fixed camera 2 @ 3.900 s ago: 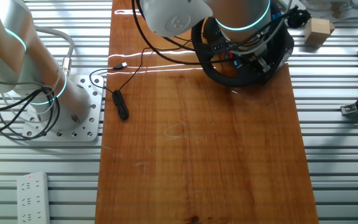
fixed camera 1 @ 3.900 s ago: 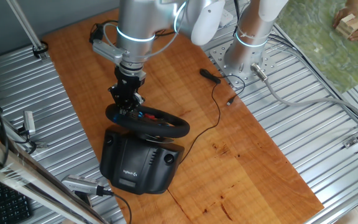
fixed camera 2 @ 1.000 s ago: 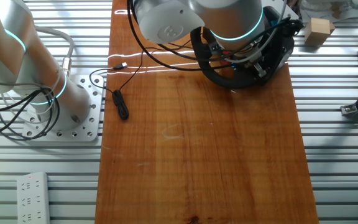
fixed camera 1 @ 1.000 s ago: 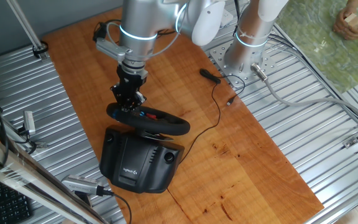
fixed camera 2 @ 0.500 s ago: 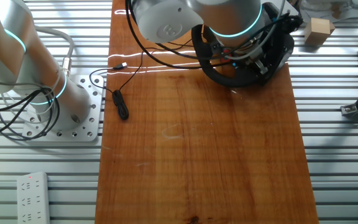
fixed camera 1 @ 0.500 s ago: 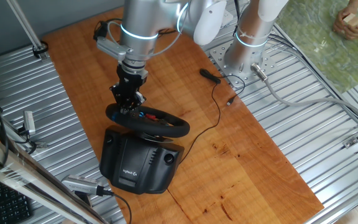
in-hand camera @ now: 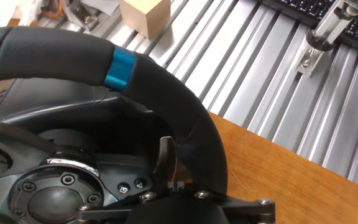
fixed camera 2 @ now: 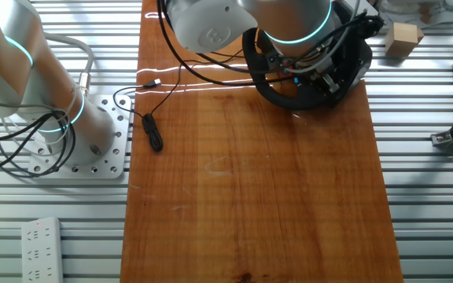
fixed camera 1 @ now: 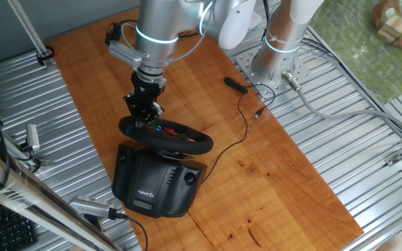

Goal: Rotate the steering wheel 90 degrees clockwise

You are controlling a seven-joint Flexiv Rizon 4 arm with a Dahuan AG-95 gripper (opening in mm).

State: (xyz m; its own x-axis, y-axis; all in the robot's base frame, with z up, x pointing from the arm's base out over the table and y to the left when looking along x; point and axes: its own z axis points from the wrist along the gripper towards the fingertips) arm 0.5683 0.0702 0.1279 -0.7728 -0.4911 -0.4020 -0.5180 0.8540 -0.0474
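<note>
- The wheel (fixed camera 1: pixel 166 136) sits on its base (fixed camera 1: pixel 158 180) at the bench (fixed camera 1: pixel 285 174) edge, around 7 o'clock from the arm's mount (fixed camera 1: pixel 274 66)
- Gripper (fixed camera 1: pixel 143 120): fingers (in-hand camera: pixel 165 158) clenched on the rim
- Blue strip (in-hand camera: pixel 118 68) at 11 o'clock in the hand view
</note>
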